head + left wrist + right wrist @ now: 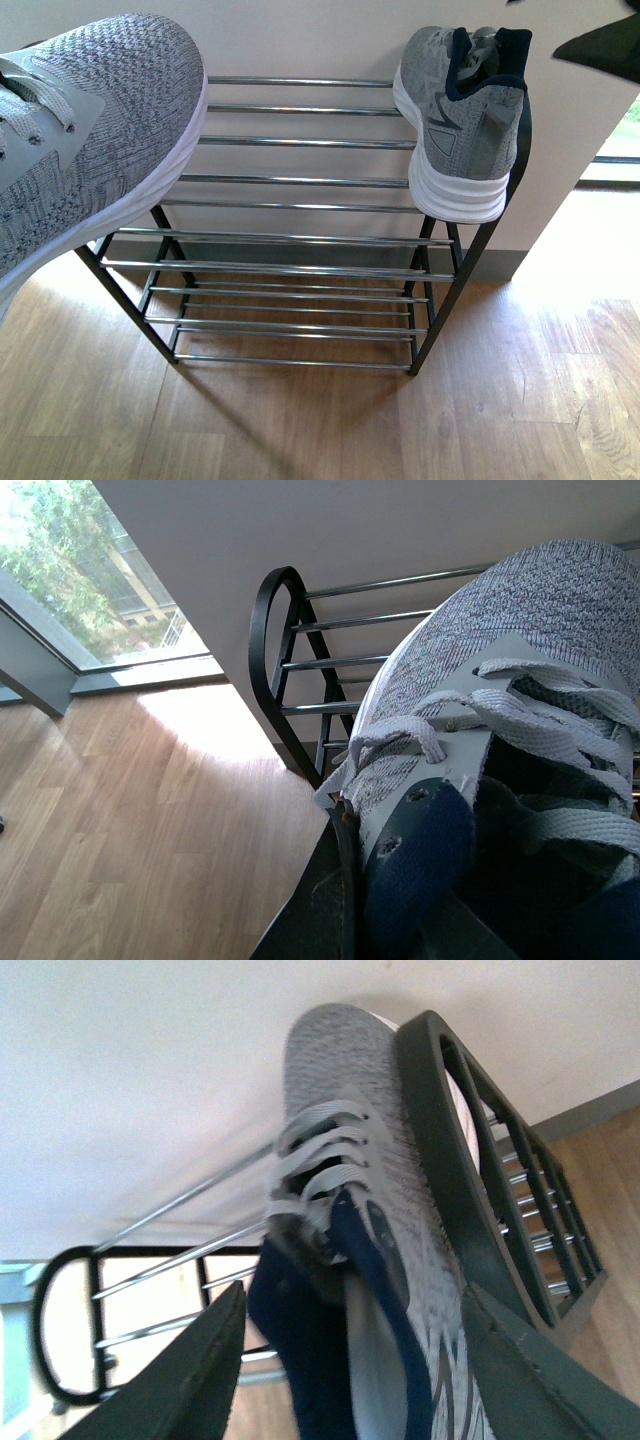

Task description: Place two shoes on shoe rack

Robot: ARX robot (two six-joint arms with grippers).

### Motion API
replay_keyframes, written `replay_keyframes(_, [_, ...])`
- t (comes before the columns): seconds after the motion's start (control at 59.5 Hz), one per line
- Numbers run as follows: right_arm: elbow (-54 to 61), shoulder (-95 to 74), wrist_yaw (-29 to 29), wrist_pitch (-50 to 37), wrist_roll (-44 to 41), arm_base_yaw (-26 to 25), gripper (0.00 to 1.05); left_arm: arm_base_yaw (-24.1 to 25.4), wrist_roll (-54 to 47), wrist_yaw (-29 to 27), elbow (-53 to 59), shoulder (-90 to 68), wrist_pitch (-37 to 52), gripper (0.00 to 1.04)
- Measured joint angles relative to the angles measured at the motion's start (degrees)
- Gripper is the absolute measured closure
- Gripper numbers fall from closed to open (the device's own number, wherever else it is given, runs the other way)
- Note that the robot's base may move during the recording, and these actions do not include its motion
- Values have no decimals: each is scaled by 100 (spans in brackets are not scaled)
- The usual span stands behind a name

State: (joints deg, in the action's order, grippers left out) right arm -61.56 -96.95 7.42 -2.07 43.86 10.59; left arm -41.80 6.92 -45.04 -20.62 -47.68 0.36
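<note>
At two o'clock on the rack (pixel 300 180) one shoe (pixel 460 120) rests, our right end effector (pixel 352 1305) wide open near it; our left end effector (pixel 380 910) holds the second shoe (pixel 90 130), unplaced.

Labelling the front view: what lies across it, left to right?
Grey knit white-soled sneaker held aloft → black-framed shoe rack with chrome rods → second grey knit sneaker, on the rack's top rods.

R fingers (pixel 180 1380) spread wide, L fingers (pixel 315 920) (just one in view) clamped on sneaker (pixel 520 620) collar.
</note>
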Motion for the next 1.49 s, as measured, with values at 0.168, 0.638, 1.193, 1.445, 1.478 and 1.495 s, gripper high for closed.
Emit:
replay_keyframes(0.168, [533,1191,-337,-190,-761,-485,24,0,0,0,0,0,0,103])
replay_keyframes(0.638, [4054,2798,-927,-4557,-4286,-833,103,0,0,0,0,0,0,103])
replay_keyframes(1.193, [5705,5139,-741,-3823,-4352,-1056,103,0,0,0,0,0,0,103])
replay_keyframes(1.445, [6039,5821,-741,-3523,-4352,-1056,103,0,0,4,0,0,0,103])
replay_keyframes(1.478, [6041,6039,-741,-3355,-4352,-1056,103,0,0,0,0,0,0,103])
replay_keyframes(1.495, [6041,6124,-741,-3281,-4352,-1056,103,0,0,-2,0,0,0,103])
